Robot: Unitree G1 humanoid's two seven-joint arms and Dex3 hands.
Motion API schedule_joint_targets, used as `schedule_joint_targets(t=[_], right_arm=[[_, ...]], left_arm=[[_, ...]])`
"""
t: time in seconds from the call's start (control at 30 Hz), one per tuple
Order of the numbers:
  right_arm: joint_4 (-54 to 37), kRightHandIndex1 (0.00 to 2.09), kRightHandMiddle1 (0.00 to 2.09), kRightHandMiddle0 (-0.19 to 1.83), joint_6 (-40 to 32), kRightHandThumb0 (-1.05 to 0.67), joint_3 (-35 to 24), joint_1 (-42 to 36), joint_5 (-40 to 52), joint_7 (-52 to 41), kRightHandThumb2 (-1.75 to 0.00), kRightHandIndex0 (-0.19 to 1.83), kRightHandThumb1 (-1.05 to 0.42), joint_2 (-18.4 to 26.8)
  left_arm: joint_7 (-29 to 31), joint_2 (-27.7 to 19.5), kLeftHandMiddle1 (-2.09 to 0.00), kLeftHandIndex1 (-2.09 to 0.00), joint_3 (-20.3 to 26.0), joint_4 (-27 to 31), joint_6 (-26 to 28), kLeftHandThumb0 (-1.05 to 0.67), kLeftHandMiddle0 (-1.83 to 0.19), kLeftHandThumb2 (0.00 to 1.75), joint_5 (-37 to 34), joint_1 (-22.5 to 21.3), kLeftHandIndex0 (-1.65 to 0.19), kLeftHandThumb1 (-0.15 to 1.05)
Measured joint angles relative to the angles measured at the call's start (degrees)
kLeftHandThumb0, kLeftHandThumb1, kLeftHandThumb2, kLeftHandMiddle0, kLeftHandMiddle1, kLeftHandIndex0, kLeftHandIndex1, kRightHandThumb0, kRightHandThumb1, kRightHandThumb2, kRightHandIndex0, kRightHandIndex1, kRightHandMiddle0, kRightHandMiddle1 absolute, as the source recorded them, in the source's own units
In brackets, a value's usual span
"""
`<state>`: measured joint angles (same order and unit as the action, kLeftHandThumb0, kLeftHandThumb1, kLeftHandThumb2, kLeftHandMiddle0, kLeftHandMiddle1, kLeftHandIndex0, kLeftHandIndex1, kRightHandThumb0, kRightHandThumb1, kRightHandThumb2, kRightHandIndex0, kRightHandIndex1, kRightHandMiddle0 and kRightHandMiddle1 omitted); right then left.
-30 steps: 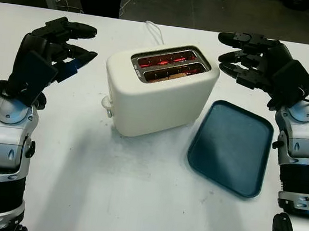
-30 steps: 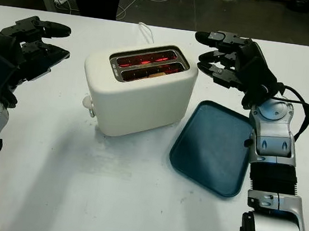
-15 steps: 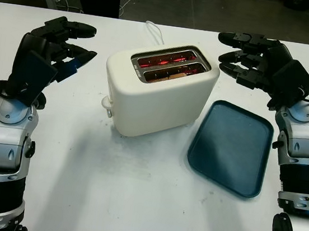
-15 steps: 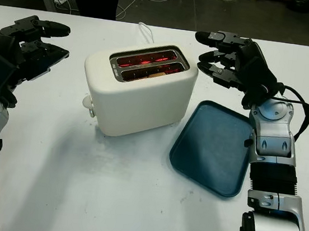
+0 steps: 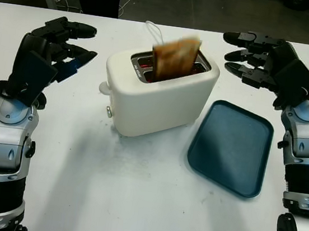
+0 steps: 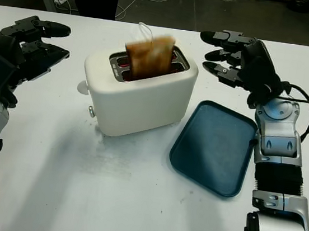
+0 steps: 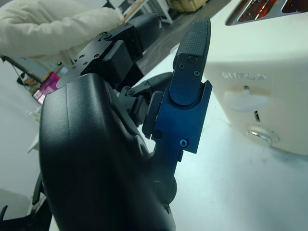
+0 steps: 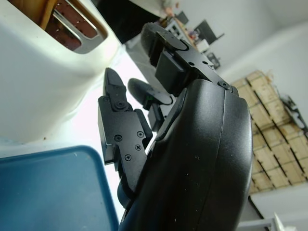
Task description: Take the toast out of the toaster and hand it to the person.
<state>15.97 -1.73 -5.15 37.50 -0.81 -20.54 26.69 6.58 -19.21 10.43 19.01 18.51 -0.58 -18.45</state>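
One slice of toast (image 5: 175,59) now stands high out of the toaster (image 5: 158,91), where half a second ago only its top edge showed down in the glowing front slot; its side lever has also risen. Embossed lettering on the toaster's end reads roughly "SUPOR". Left hand (image 5: 67,45) hangs open to the toaster's left, holding nothing; right hand (image 5: 256,57) hangs open beyond the blue tray (image 5: 230,147), slightly shifted.

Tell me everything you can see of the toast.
The toast is a browned slice, motion-blurred, standing upright and risen well above the front slot of the cream toaster, its lower edge at or in the slot. Neither robot hand touches it: the left hand is open left of the toaster, the right hand open to its right.
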Motion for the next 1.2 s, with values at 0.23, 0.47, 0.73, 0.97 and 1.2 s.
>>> schedule_joint_targets(t=[0.23, 0.47, 0.73, 0.97, 1.2], right_arm=[[0.12, 0.68, 0.0, 0.74, 0.39, 0.09, -0.21, 0.12, -0.03, 0.3, -0.18, 0.51, -0.92, 0.0], [1.58, 0.66, 0.01, 0.76, 0.71, 0.05, -0.15, 0.4, -0.01, -0.16, -0.14, 0.53, -0.92, 0.04], [2.32, 0.68, 0.02, 0.78, 3.78, -0.17, 0.64, 2.45, -0.06, -0.21, -0.02, 0.57, -0.81, 0.03], [3.32, 0.69, 0.02, 0.78, 3.97, -0.22, 1.64, 5.22, -0.03, -1.92, 0.0, 0.57, -0.72, 0.03], [5.37, 0.73, 0.06, 0.86, 5.71, -0.29, 4.33, 10.93, -2.48, -4.39, 0.0, 0.61, -0.6, 1.09]], left_arm=[[0.01, -0.03, -0.96, -0.63, -0.02, -0.14, 0.0, -0.54, -0.57, 0.0, -0.03, 0.0, -0.61, 0.91], [0.01, -0.04, -0.97, -0.63, -0.12, -0.16, 0.0, -0.54, -0.57, 0.0, -0.06, 0.0, -0.61, 0.9], [0.01, -0.04, -0.97, -0.64, -0.11, -0.17, 0.0, -0.54, -0.57, 0.0, -0.1, 0.0, -0.61, 0.91], [0.0, -0.05, -0.96, -0.63, -0.11, -0.04, 0.02, -0.55, -0.57, 0.0, -0.05, 0.0, -0.61, 0.91], [-0.01, -0.05, -0.95, -0.63, -0.18, 0.06, 0.02, -0.54, -0.57, 0.0, 0.08, 0.0, -0.61, 0.91]])
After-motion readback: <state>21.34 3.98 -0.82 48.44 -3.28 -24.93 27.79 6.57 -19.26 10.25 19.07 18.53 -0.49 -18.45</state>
